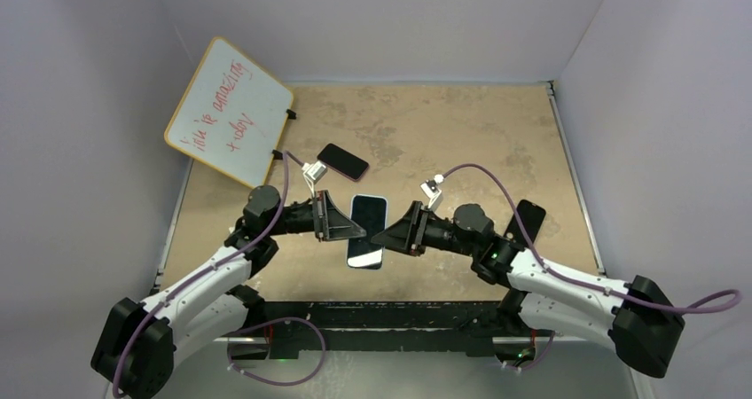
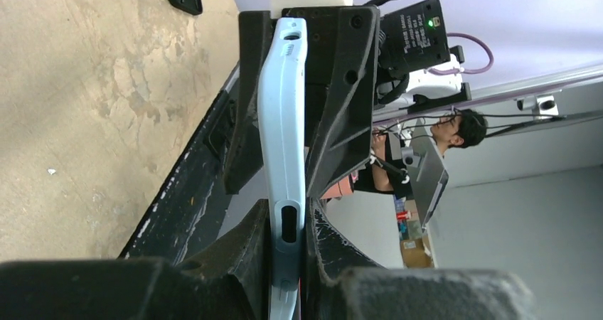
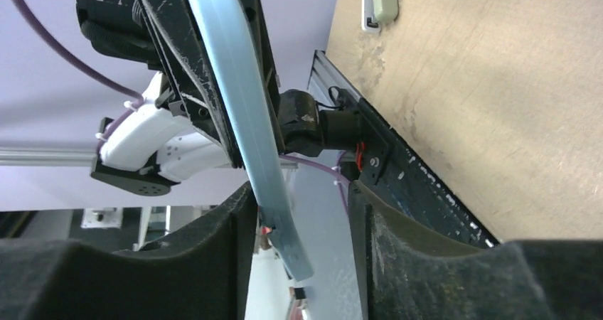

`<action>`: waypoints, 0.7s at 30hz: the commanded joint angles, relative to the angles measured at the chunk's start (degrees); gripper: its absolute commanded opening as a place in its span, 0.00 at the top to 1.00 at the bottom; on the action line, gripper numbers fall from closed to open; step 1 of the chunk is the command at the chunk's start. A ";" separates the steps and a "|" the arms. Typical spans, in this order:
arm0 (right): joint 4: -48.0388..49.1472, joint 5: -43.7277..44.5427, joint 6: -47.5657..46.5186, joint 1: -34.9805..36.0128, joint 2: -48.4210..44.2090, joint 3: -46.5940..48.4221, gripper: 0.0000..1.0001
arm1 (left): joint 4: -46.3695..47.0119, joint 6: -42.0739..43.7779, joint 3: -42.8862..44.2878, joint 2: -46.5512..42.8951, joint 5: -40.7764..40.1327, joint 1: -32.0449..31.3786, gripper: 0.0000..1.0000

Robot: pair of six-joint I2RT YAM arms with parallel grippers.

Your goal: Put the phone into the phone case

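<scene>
Near centre, sideways-rolled left tool (image 1: 358, 228) pinches case (image 1: 368, 215).

Case (image 1: 368, 211) is up off the table, mid-table, left gripper (image 1: 357, 230) on its left edge, right gripper (image 1: 379, 236) on its right. Another phone lies just behind it, whiteboard (image 1: 229, 111) back left.

The light-blue case (image 1: 366, 230), with a black-screened phone in it and slightly bowed, hangs face-up over the table's (image 1: 443, 124) near middle. Another black phone (image 1: 342, 160) lies flat on the table, farther back-left.
</scene>
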 commanded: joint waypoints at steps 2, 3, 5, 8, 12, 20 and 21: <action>5.72 -2.02 -0.88 -0.18 4.01 3.00 0.64 | 4.33 0.11 1.16 0.36 2.75 0.25 1.00; 6.29 -2.10 -0.60 -0.14 4.51 2.94 0.70 | 3.52 0.10 1.20 0.51 2.54 0.25 1.00; 7.80 -1.79 0.17 -0.14 4.77 2.51 0.82 | 2.84 0.10 1.33 0.49 2.01 0.25 0.95; 9.83 0.25 1.42 -0.19 3.90 1.65 0.98 | 1.36 -0.08 2.15 -0.12 1.47 0.25 0.71; 8.78 4.99 2.11 -0.18 2.19 1.93 1.00 | -2.37 0.47 3.36 -1.81 0.79 0.25 0.52; 9.68 15.83 4.48 -0.17 -1.86 0.62 1.00 | -9.60 0.85 3.31 -3.61 -0.75 0.25 0.45; 9.92 16.48 4.49 -0.14 -2.20 0.43 1.00 | -9.83 0.66 3.14 -3.68 -0.97 0.25 0.45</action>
